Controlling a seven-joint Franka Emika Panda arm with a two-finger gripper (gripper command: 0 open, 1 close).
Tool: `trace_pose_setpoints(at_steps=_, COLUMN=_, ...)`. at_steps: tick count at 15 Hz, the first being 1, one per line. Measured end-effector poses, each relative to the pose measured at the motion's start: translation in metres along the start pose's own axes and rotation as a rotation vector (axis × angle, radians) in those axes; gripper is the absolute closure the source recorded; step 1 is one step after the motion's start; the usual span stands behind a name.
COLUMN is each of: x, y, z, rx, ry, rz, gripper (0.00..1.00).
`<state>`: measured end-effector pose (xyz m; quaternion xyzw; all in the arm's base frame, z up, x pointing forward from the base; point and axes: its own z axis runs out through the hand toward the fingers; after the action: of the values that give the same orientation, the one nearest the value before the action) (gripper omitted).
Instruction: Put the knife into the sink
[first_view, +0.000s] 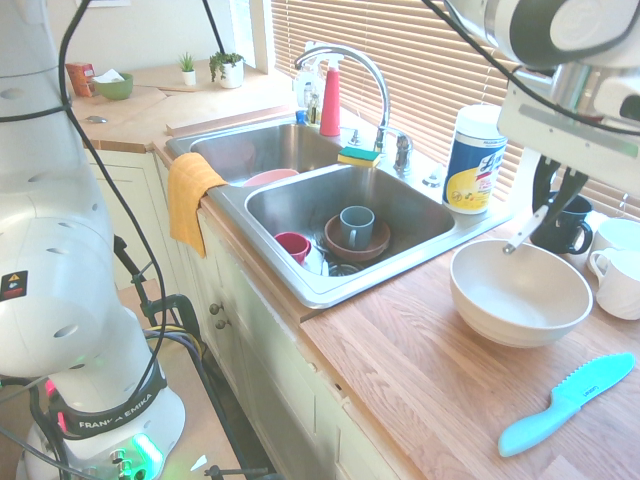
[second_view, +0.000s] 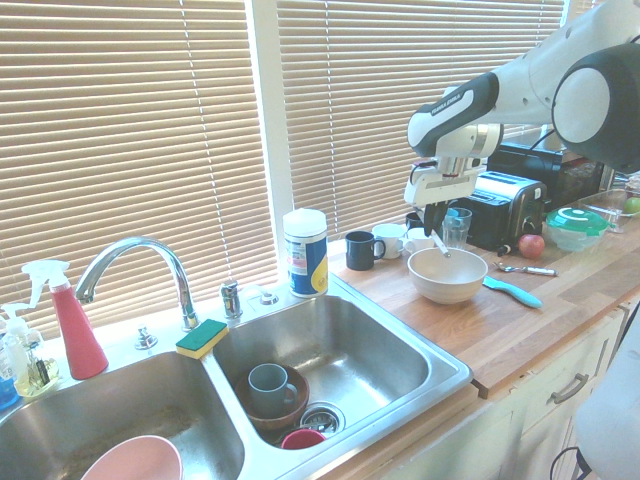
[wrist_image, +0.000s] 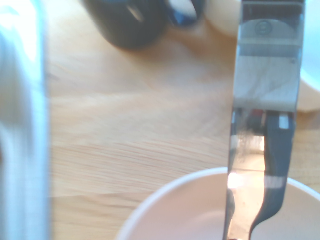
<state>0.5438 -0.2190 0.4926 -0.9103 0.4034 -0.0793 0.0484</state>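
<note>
Sink (first_view: 420, 245) with cups and bowls in its near basin sits left along the tabletop (first_view: 420, 370) edge, bare wood between it and white bowl (first_view: 520, 295), above which claw (first_view: 558, 200) grips slim silver knife (first_view: 527, 228), tip down.

Daylight enters through the window blinds (second_view: 150, 150), overexposing them. Both exterior views are bright with wide-angle edge distortion. The wrist view is blurred; glare streaks the knife (wrist_image: 265, 125).

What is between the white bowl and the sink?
Just bare wooden counter. In the first outside view, nothing sits between the white bowl and the sink; the wipes tub stands further back.
</note>
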Motion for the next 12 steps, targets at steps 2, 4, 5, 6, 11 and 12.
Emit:
trace_pose_setpoints(at_steps=2, x=-0.018, y=-0.022, z=-0.024, rx=0.011, ry=0.031, rz=-0.011, gripper=1.00)
trace_pose_setpoints(at_steps=4, x=-0.048, y=-0.050, z=-0.037, rx=0.015, ry=0.045, rz=-0.030, gripper=1.00)
trace_pose_setpoints(at_steps=5, x=-0.066, y=-0.064, z=-0.040, rx=0.014, ry=0.047, rz=-0.034, gripper=1.00)
trace_pose_setpoints(at_steps=6, x=-0.085, y=-0.079, z=-0.038, rx=0.009, ry=0.042, rz=-0.035, gripper=1.00)
trace_pose_setpoints(at_steps=11, x=-0.184, y=-0.148, z=-0.007, rx=-0.040, ry=0.032, rz=-0.016, gripper=1.00)
trace_pose_setpoints(at_steps=12, x=-0.201, y=-0.157, z=0.002, rx=-0.046, ry=0.034, rz=-0.010, gripper=1.00)
